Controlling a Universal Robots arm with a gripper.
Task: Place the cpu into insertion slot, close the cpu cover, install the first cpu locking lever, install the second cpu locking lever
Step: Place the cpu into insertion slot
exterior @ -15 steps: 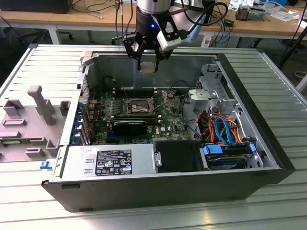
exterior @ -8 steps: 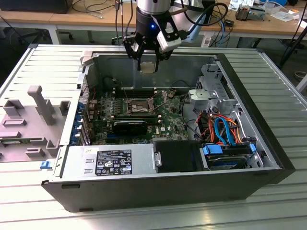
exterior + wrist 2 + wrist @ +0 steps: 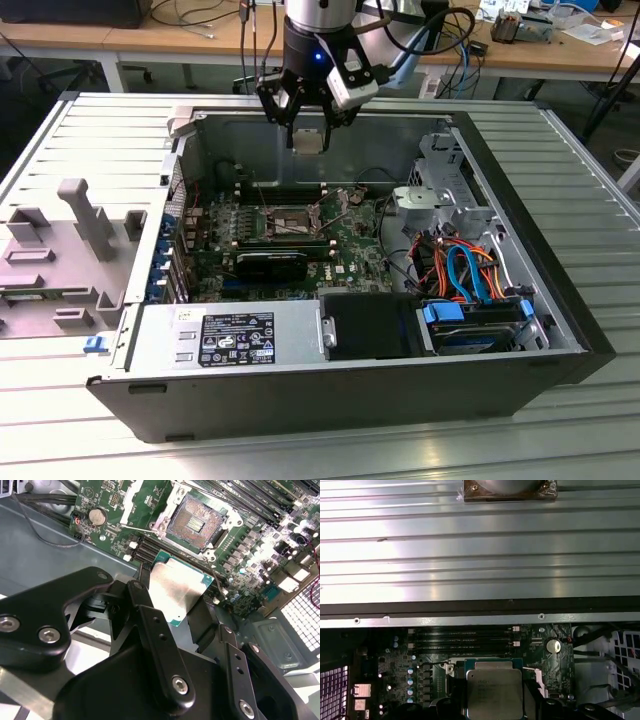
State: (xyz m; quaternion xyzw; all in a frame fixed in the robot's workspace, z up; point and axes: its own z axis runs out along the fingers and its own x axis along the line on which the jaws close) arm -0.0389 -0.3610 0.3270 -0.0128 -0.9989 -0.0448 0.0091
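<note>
Exterior view, cpu [image 3: 308, 141]: hung in the gripper [image 3: 308, 130], in the air over the far edge of the open computer case [image 3: 560, 330] and well apart from the insertion slot [image 3: 285, 222] on the green board [image 3: 350, 250].
Exterior view, risk: the chip could land skewed or off the socket, I judged, because a drop into a crowded case lay between them. The cables [image 3: 460, 265] at the exterior view's right sat well away from that path.
Exterior view, arm: roughly upright above the case's far wall, with the gripper pointing down.
Second wrist view, risk: the grip was only on the chip's thin edges, so it might tilt or slip, and a tilted landing could bend the contacts.
Second wrist view, cpu [image 3: 176, 592]: silver top showing, clamped by its edges between the two black fingers [image 3: 150, 615].
Second wrist view, insertion slot [image 3: 196, 525]: uncovered, contact field exposed, apart from the chip.
First wrist view, cpu [image 3: 495, 692]: level above the board, with the memory slots [image 3: 462, 640] beyond it.
</note>
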